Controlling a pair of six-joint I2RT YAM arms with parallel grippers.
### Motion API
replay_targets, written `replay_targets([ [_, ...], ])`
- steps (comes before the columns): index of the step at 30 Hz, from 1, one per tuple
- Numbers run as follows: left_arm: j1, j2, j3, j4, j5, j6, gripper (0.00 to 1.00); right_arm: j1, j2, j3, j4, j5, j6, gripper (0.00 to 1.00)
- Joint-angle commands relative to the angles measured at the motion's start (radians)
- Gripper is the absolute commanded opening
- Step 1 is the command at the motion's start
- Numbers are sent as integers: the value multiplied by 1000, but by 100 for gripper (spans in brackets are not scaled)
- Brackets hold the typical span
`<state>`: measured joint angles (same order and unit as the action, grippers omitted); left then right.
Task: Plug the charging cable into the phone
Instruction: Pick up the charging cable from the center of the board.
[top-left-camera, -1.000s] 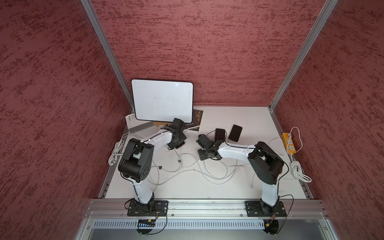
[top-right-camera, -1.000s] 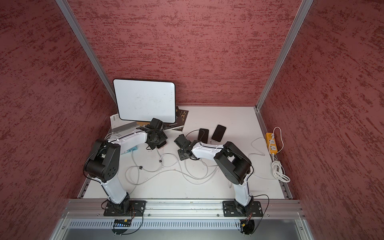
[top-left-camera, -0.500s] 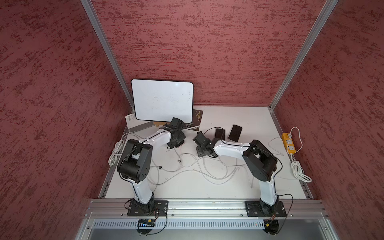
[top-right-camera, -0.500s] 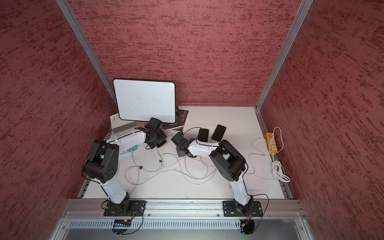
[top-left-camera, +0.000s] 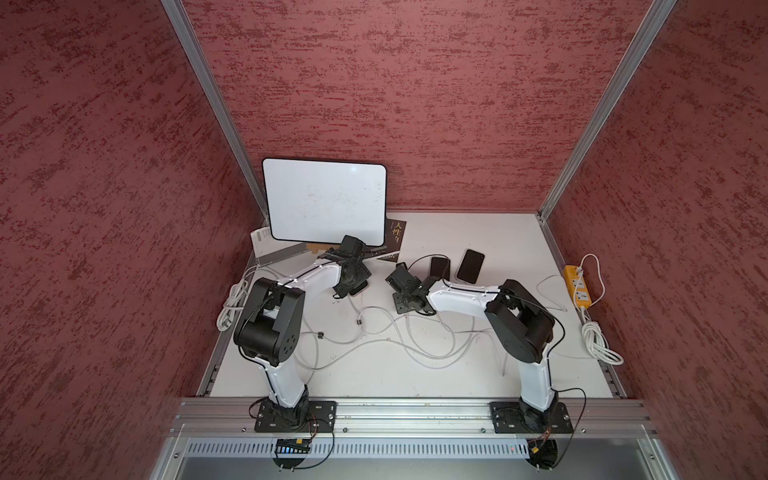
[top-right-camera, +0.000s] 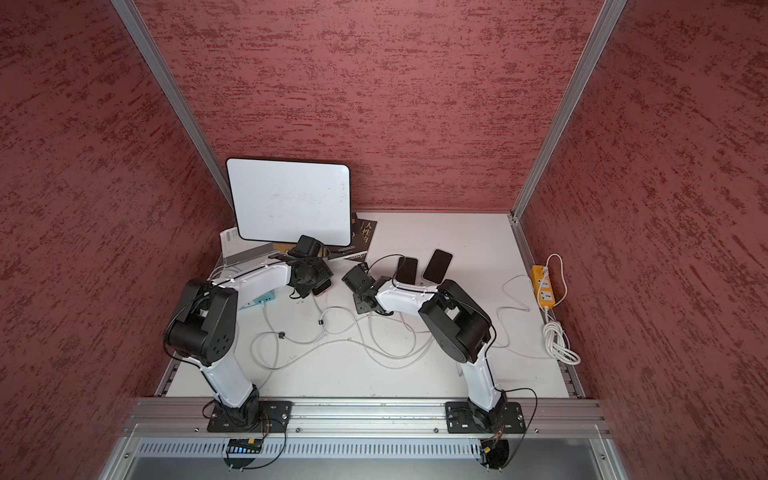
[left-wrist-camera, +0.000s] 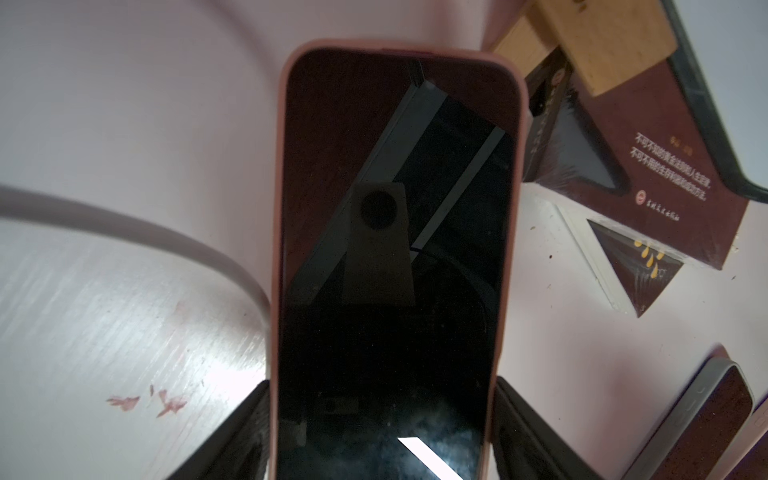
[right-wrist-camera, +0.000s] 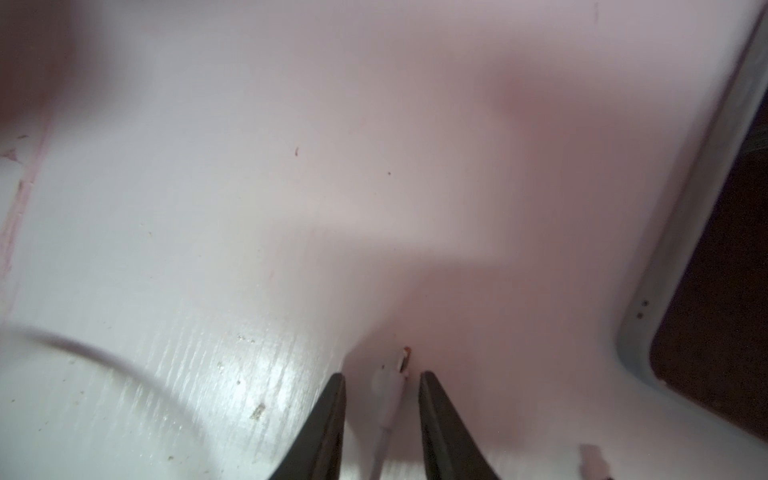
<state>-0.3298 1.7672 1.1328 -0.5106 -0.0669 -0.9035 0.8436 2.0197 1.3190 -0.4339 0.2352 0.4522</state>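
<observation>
I'm holding the pink-cased phone (left-wrist-camera: 395, 249) in the left gripper (left-wrist-camera: 382, 415), jaws standing wide and pressing on both long edges. Its dark screen is facing the wrist camera, just in front of the dark book (left-wrist-camera: 665, 166) near the whiteboard (top-left-camera: 324, 203). I can't tell whether it's touching the white table (left-wrist-camera: 124, 124). The right gripper (right-wrist-camera: 382, 376) is sitting narrow around the white cable plug (right-wrist-camera: 390, 392), which is lying between the fingers with a sliver of gap on each side. The cable (top-left-camera: 432, 356) is looping across mid-table, and two other phones (top-left-camera: 470, 266) are lying beside the right arm.
</observation>
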Motion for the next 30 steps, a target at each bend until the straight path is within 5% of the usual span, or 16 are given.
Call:
replay_targets([
  [1,6,-14,-4,38,1,12,0,8,11,-39,-75,23,14,33],
  [7,9,-12,-7,34,-4,9,0,8,12,-50,-71,1,21,27],
  [15,9,-11,-12,41,-1,8,0,8,-18,-74,-72,10,29,35],
  [22,12,-10,-12,36,-2,8,0,5,-9,-74,-62,-11,16,30],
  [26,14,-8,-13,36,0,7,0,5,-3,-75,-56,-24,17,23],
  [30,13,-9,-9,37,4,6,0,-4,-22,-102,-17,-37,15,0],
])
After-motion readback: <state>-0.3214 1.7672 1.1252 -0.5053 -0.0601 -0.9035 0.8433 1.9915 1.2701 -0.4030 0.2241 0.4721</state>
